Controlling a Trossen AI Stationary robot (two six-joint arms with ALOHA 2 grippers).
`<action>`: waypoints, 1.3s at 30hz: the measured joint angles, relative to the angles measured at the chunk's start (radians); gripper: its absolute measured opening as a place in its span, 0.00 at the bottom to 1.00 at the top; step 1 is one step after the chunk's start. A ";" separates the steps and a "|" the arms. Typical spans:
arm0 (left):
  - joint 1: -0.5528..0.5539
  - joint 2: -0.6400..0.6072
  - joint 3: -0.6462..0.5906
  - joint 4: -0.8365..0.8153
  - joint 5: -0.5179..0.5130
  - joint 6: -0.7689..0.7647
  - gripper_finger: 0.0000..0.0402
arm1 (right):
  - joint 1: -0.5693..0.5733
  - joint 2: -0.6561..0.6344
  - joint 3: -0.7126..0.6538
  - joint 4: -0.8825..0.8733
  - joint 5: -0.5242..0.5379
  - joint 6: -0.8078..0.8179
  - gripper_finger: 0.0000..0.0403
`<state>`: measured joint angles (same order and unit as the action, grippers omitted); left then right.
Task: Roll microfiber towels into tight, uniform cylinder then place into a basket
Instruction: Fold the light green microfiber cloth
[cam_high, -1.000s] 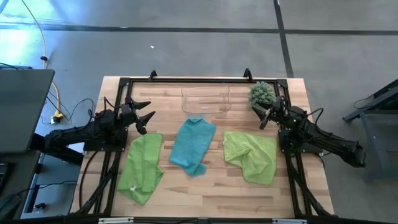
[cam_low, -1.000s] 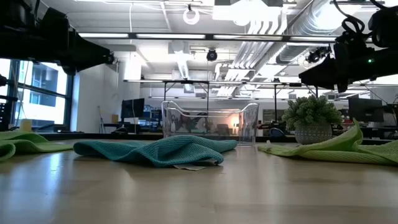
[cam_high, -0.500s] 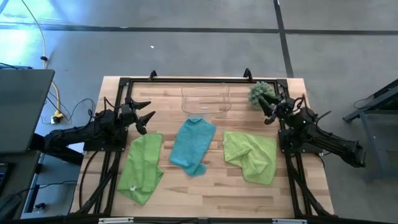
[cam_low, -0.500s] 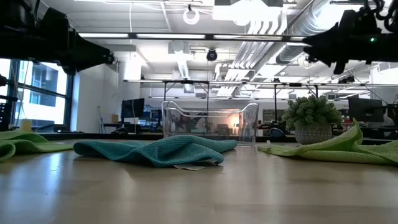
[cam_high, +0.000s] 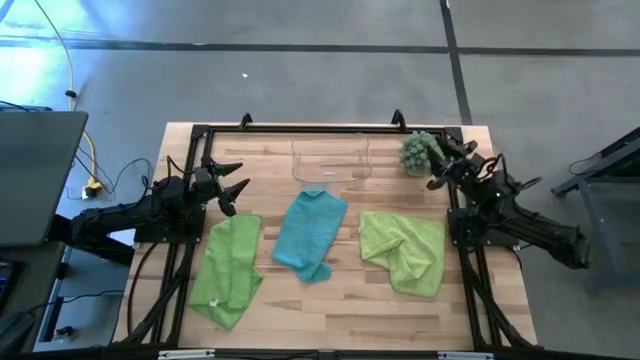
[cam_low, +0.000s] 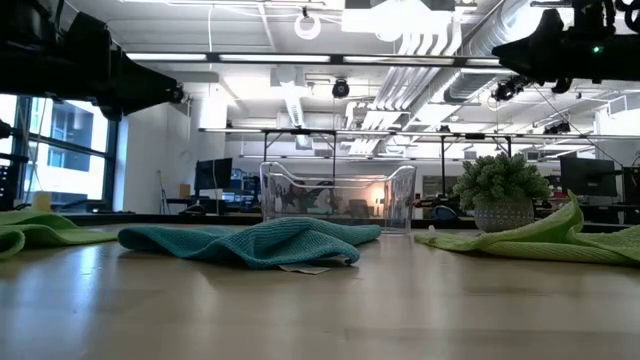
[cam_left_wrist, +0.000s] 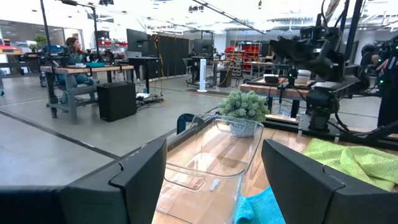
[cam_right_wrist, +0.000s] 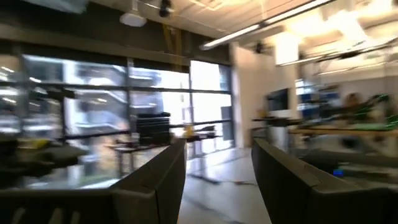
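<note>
Three towels lie spread and rumpled on the wooden table: a lime green one (cam_high: 230, 270) at the left, a teal one (cam_high: 309, 233) in the middle, a lime green one (cam_high: 404, 250) at the right. The clear basket (cam_high: 331, 160) stands at the far middle; it also shows in the left wrist view (cam_left_wrist: 208, 165). My left gripper (cam_high: 233, 183) is open and empty, above the table's left side, beyond the left towel. My right gripper (cam_high: 441, 165) is open and empty, raised above the far right corner beside the plant; its wrist view shows only the room.
A small potted green plant (cam_high: 420, 150) stands at the far right corner, right beside my right gripper. A black frame (cam_high: 300, 128) runs along the table's edges. Bare wood lies along the near edge (cam_high: 330, 315).
My right gripper has risen and swung toward the table's far right corner, tipping up from roughly level to pointing a little above level into the room. The towels and my left arm have kept still.
</note>
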<state>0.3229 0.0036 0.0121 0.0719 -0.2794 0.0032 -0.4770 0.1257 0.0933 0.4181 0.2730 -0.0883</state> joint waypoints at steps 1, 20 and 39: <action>0.000 0.000 0.000 0.000 0.000 0.000 0.63 | 0.000 0.016 0.013 -0.013 0.014 -0.022 0.43; 0.000 0.000 0.000 0.000 0.000 0.000 0.63 | 0.000 0.449 0.375 -0.322 0.044 0.035 0.43; 0.000 0.000 0.000 0.000 0.000 0.000 0.63 | 0.183 0.885 0.503 -0.638 -0.034 0.363 0.43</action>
<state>0.3229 0.0036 0.0121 0.0715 -0.2791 0.0032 -0.2939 1.0108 0.5964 -0.2198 0.2390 0.2749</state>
